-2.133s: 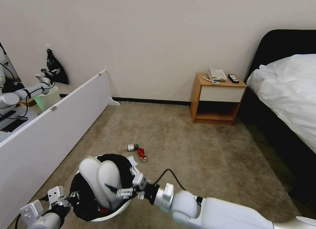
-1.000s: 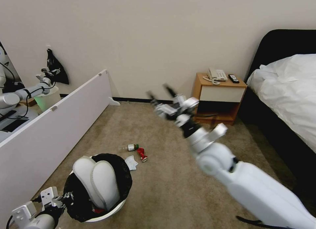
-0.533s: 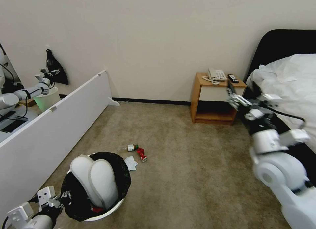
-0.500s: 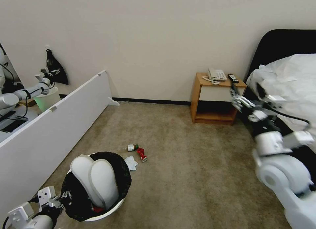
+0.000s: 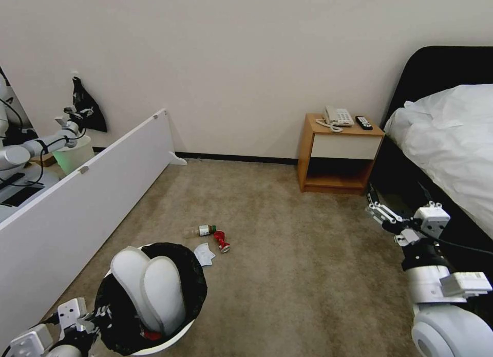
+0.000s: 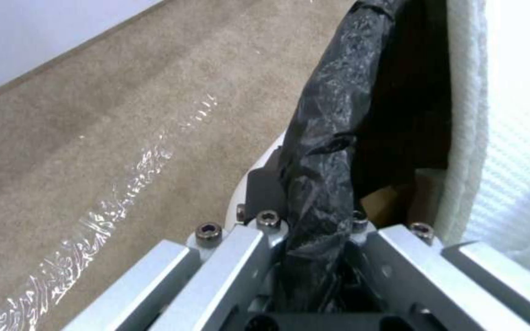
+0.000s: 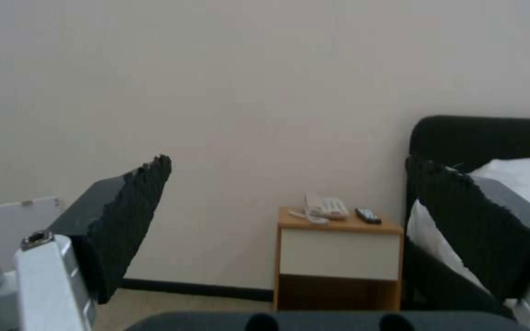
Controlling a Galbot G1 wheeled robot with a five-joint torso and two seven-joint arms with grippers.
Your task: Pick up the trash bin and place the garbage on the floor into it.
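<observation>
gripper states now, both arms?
Left gripper: shut on the trash bin rim.
Right gripper: open, empty, raised beside the bed.

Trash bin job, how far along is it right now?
Done: two slippers stand in the trash bin. In hand: the left gripper clamps the bin's bagged rim; the right gripper is open near the bed. Left: bottle, red can and white paper lie on the floor.

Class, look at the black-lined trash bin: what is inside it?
In the trash bin, two white slippers stand upright, with something red beneath them. Whatever lies deeper is covered.
</observation>
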